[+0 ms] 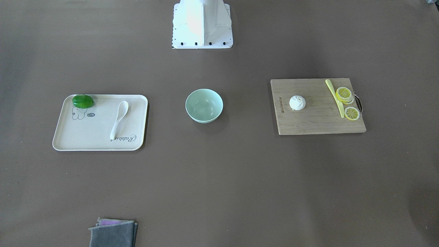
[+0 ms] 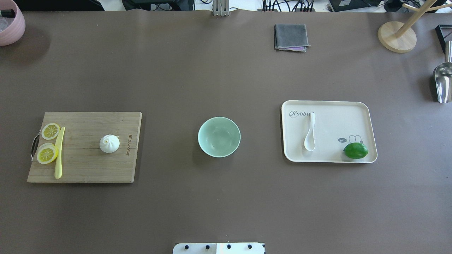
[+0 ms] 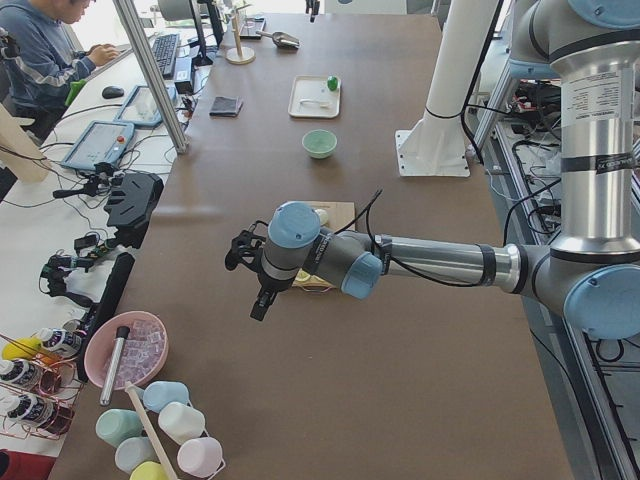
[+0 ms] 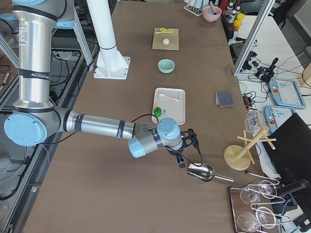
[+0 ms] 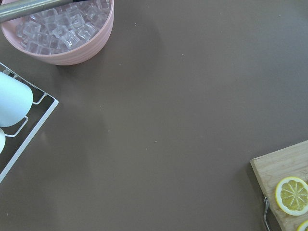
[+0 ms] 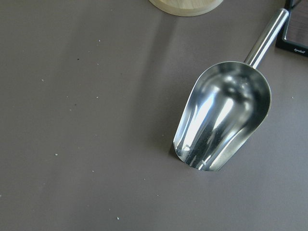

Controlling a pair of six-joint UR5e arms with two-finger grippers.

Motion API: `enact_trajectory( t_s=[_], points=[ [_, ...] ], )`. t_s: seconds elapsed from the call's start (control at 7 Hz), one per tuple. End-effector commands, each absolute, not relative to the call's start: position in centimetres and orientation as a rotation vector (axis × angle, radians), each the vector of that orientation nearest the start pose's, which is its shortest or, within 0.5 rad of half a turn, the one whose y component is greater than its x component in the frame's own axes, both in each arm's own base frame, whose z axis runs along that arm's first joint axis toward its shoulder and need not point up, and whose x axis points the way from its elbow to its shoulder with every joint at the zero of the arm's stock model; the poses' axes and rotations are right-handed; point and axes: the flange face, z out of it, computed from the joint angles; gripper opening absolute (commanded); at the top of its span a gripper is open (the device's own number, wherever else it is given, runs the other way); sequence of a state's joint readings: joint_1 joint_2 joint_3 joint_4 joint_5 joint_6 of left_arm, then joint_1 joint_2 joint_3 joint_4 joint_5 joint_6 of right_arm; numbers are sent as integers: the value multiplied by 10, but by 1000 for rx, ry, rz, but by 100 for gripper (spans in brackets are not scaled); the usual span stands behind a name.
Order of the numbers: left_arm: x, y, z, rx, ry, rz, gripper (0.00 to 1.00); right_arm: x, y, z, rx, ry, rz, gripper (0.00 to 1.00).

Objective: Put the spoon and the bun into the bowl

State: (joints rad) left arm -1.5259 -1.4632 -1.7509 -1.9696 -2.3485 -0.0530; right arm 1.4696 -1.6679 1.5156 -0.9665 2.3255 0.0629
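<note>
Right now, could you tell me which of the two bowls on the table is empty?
The mint-green bowl in the centre is empty; the pink bowl holds ice cubes.

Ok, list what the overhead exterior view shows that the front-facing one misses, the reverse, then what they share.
Only overhead: a round pink bowl far left, a round wooden stand base and a metal scoop far right. Only front-facing: the robot's white pedestal column above its base plate. Both: the edge of that base plate, the pale mint-green bowl mid-table, the white glossy spoon and green lime on the cream tray, the white pleated bun, lemon slices and yellow-green knife on the wooden board, and the folded grey cloth.
</note>
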Motion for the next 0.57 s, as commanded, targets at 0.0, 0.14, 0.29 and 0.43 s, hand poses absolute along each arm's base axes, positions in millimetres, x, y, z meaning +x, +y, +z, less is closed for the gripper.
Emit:
enact_trajectory(
  t_s=[0.0, 0.14, 0.29, 0.43],
  points=[
    [-42, -470, 572, 412, 786, 178, 98, 18, -471, 669, 365, -773, -205, 100],
    [-43, -468, 575, 408, 784, 175, 98, 18, -471, 669, 365, -773, -203, 100],
    [-43, -451, 587, 403, 790, 194, 98, 18, -471, 669, 363, -772, -204, 100],
    [-43, -444, 587, 450, 779, 252, 98, 18, -471, 668, 365, -770, -204, 100]
  ],
)
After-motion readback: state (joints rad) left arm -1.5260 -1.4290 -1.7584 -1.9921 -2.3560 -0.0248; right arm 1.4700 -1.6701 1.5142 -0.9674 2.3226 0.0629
